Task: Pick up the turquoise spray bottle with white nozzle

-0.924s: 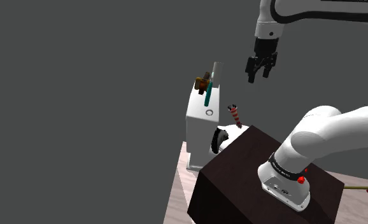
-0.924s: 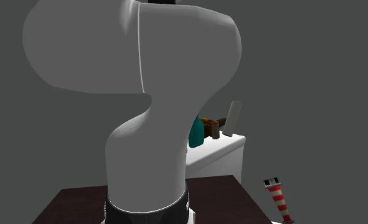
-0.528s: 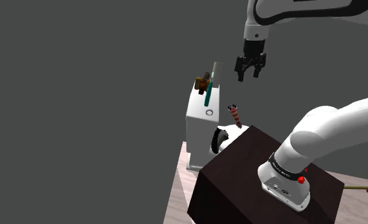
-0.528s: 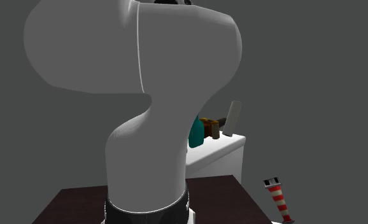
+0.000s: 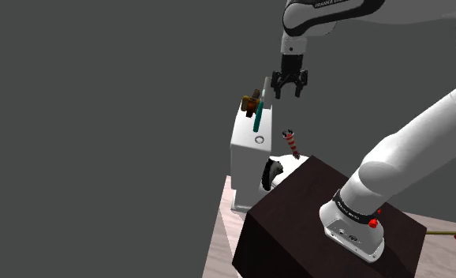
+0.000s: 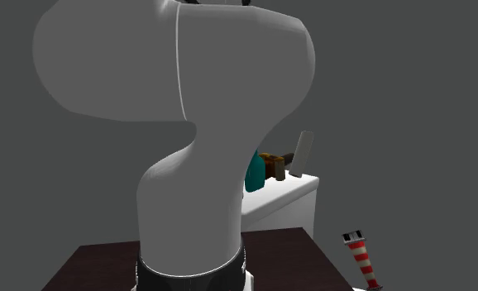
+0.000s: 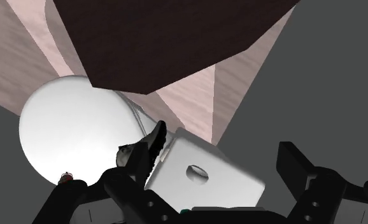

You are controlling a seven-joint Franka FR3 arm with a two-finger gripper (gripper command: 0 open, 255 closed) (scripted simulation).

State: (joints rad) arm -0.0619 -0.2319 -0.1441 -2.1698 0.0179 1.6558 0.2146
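One teal bottle (image 6: 255,174) atop white cabinet (image 5: 247,155)

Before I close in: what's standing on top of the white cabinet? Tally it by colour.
turquoise bottle: 1
brown thing: 1
grey slab: 1
Total on the cabinet: 3

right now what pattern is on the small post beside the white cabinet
Red and white stripes on the post, black-and-white top; clearest in the second exterior view.
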